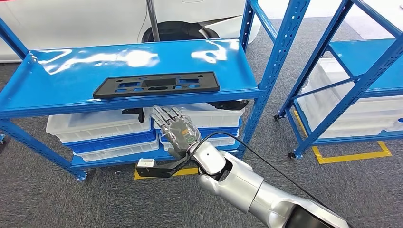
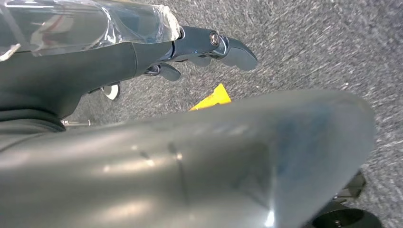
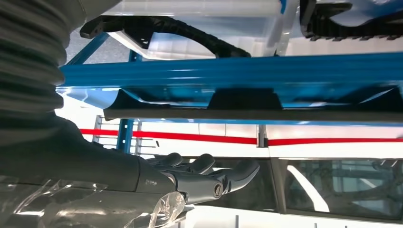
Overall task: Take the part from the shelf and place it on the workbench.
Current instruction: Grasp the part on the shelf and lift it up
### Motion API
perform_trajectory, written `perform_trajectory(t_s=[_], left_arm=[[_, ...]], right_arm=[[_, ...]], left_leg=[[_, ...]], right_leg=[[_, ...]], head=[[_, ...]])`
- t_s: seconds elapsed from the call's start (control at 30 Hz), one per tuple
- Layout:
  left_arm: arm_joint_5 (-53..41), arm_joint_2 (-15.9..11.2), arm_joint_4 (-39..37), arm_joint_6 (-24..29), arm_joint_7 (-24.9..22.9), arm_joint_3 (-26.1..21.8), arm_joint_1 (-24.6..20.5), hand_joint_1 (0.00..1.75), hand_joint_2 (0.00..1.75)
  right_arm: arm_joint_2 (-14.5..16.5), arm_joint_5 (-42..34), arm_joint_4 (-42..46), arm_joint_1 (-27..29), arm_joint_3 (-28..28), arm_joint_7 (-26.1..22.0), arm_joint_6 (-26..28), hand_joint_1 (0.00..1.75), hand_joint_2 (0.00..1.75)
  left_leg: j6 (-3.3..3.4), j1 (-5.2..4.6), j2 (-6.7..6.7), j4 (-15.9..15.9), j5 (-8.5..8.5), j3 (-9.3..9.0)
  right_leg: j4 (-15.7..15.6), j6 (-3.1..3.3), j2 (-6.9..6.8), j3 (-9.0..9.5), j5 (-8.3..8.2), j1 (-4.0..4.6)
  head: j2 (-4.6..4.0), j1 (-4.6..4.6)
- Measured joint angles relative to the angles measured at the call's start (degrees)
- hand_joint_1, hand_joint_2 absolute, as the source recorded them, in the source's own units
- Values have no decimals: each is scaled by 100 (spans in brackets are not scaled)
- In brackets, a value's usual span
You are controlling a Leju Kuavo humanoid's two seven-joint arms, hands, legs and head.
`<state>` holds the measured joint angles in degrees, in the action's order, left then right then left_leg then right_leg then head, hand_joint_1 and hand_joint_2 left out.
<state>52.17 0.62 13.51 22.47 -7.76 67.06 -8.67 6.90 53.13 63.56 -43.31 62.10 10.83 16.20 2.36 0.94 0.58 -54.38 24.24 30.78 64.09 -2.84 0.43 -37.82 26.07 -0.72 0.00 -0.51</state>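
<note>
Head view: no readable writing or labels. One flat black part (image 1: 157, 84), long rectangle with cutouts, lies on the top board of the blue shelf (image 1: 57, 90), near its front edge. Right hand (image 1: 177, 129) is just below and in front of that edge, fingers straight and apart, holding nothing, not touching the part. Lower shelf level: about four white bins (image 1: 97, 125), stacked, with blue layers between; exact count is hard to tell. Two more black pieces (image 1: 134, 113) stick out above the bins. Second blue rack (image 1: 351, 90) to the right holds white crates. Yellow floor tape (image 1: 351, 156) on grey carpet.

Left wrist view: left hand (image 2: 199, 50) over grey carpet, fingers loosely extended, nothing held.

Right wrist view: right hand fingers (image 3: 209, 173) spread, empty, close to the part's edge (image 3: 247, 107) on the shelf lip.
</note>
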Motion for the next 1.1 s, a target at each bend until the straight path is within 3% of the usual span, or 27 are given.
perform_trajectory(t_s=[0.03, 0.1, 0.23, 0.27, 0.33, 0.37, 0.4, 0.43, 0.47, 0.53, 0.57, 0.6, 0.73, 0.8, 0.87, 0.9, 0.93, 0.97, 1.03, 1.1], left_arm=[[0, 0, 0, 0, 0, 0, -3, 0, 0], [0, 0, 0, 0, 0, 0, -7, 0, 0], [-3, 0, 0, 0, 0, 0, -12, 0, 0], [-6, 0, 0, 0, 0, 0, -15, 0, 0], [-16, 2, 0, 0, 0, 0, -13, 0, 0], [-19, 2, 0, 0, 0, 0, -8, 0, 0], [-21, 1, 0, 0, -1, 1, -2, 0, 0], [-22, 1, 0, 0, -1, 1, 3, 0, 0], [-22, 0, 0, 0, -2, 1, 3, 0, 0], [-22, -1, -1, 0, -2, 1, -3, 0, 0], [-22, -1, -1, 0, -2, 2, -8, 0, 0], [-22, -1, -1, 0, -2, 2, -10, 0, 0], [-22, 1, -1, 0, -2, 2, -8, 0, 0], [-22, -1, -1, 0, -2, 2, -16, 0, 0], [-22, -1, -1, 0, -2, 2, -18, 0, 0], [-22, -1, -1, 0, -2, 2, -14, 0, 0], [-22, -1, -1, 0, -2, 2, -10, 0, 0], [-22, -1, -1, 0, -2, 2, -7, 0, 0], [-22, -1, -1, 0, -2, 3, -9, 0, 0], [-22, -1, -1, 0, -2, 4, -19, 0, 0]], right_arm=[[0, -1, 0, -3, 0, 1, -1, 0, 175], [-2, -3, 0, -6, 2, 1, -2, 0, 175], [-7, -6, 3, -15, 4, 3, -2, 0, 175], [-4, -4, 4, -21, 5, 4, -4, 0, 175], [-2, -2, 4, -23, 7, 4, -15, 0, 175], [-2, -2, 4, -20, 9, 4, -21, 0, 175], [-3, -2, 4, -16, 10, 4, -29, 0, 175], [-3, -3, 4, -14, 10, 4, -35, 0, 175], [-3, -5, 4, -14, 11, 3, -40, 0, 175], [-2, -11, 4, -17, 11, 3, -44, 0, 175], [-3, -17, 4, -21, 11, 2, -44, 0, 175], [-3, -24, 4, -22, 11, 1, -45, 0, 175], [-2, -34, 5, -30, 12, -3, -48, 0, 175], [-2, -34, 6, -33, 11, -3, -47, 0, 175], [-10, -34, 5, -23, 13, -3, -48, 0, 175], [-17, -34, 4, -15, 13, -3, -48, 0, 175], [-24, -34, 3, -10, 13, -4, -48, 0, 175], [-29, -34, 3, -8, 13, -5, -48, 0, 175], [-32, -34, 2, -11, 13, -11, -46, 0, 175], [-31, -35, 2, -16, 15, -16, -46, 0, 175]], left_leg=[[-28, -15, 5, -6, 32, -28], [-87, -37, 3, -6, 77, -48], [-205, -14, -15, -134, 204, 2], [-231, -8, -18, -381, 328, 124], [-269, 0, -22, -1200, 652, 563], [-281, 2, -22, -1588, 757, 794], [-284, 1, -22, -1800, 759, 950], [-280, 1, -22, -1769, 637, 990], [-268, 0, -22, -1493, 413, 908], [-219, -14, -22, -633, -73, 564], [-190, -28, -22, -308, -200, 426], [-164, -46, -20, -124, -246, 350], [-62, -36, -14, -28, -201, 283], [-6, -14, -17, -8, -180, 232], [34, -14, -17, -8, -147, 196], [42, -13, -15, -8, -130, 177], [41, -11, -10, -9, -109, 150], [31, -10, -3, -9, -85, 114], [-10, -15, 12, -12, -24, 31], [-67, -40, 18, -21, 30, -6]], right_leg=[[-413, 16, -7, 184, -177, 8], [-827, 58, -7, 367, -288, 29], [-879, 196, 12, 404, -249, 31], [-889, 229, 10, 420, -244, 16], [-890, 275, 7, 443, -217, 14], [-888, 286, 9, 455, -202, 19], [-887, 291, 14, 474, -184, 23], [-887, 290, 22, 505, -161, 25], [-887, 282, 31, 546, -133, 26], [-887, 249, 44, 631, -70, 37], [-884, 227, 48, 649, -44, 46], [-884, 203, 51, 655, -26, 54], [-796, 94, 42, 634, 80, 51], [-250, 38, 26, 379, 354, 38], [584, 3, 21, -79, 667, 30], [851, -8, 19, -255, 709, 24], [892, -12, 16, -325, 626, 17], [681, -11, 12, -268, 427, 9], [-159, 7, -1, 86, -60, 3], [-746, 48, -4, 347, -265, 14]], head=[[-1, -1], [-1, -5], [0, -11], [0, -17], [0, -26], [0, -27], [0, -26], [0, -27], [0, -27], [-1, -28], [-1, -27], [-1, -27], [0, -26], [0, -23], [0, -21], [0, -20], [0, -19], [0, -18], [0, -17], [0, -17]])
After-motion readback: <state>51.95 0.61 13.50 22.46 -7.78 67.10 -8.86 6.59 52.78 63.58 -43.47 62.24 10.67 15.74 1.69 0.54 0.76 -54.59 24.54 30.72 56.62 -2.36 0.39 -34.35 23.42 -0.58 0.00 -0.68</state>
